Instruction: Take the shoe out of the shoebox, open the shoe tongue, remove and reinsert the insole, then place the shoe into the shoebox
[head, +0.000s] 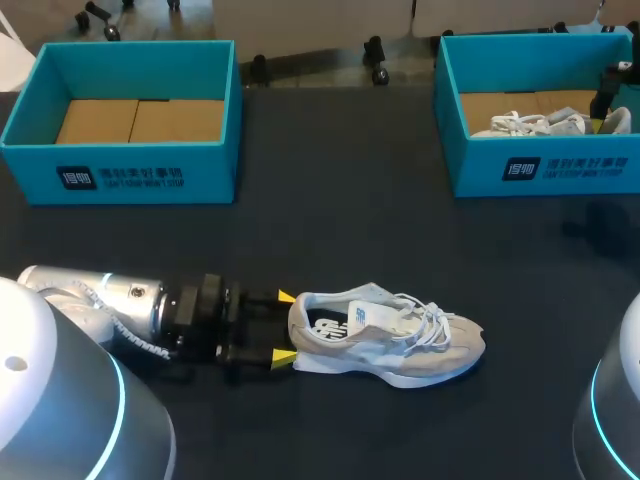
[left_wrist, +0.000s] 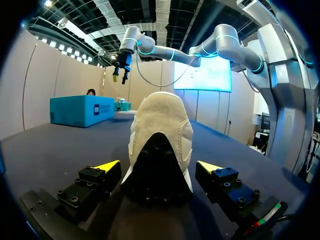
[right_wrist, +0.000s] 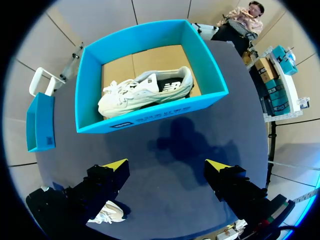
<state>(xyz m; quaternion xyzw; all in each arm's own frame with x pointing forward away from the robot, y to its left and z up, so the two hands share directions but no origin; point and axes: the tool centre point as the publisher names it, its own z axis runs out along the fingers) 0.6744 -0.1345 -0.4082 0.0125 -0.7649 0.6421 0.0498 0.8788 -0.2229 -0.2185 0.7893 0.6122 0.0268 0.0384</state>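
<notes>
Jaws of the left gripper (head: 285, 326) stood wide on either side of the heel of the shoe (head: 385, 335), not touching it. The shoe lay on the table (head: 330, 220), toe toward 3 o'clock, with the left arm nearer. The right gripper (right_wrist: 167, 165), wide and empty, hung over the table just short of the box (head: 540, 170) at 1 o'clock, well apart from the shoe.
</notes>
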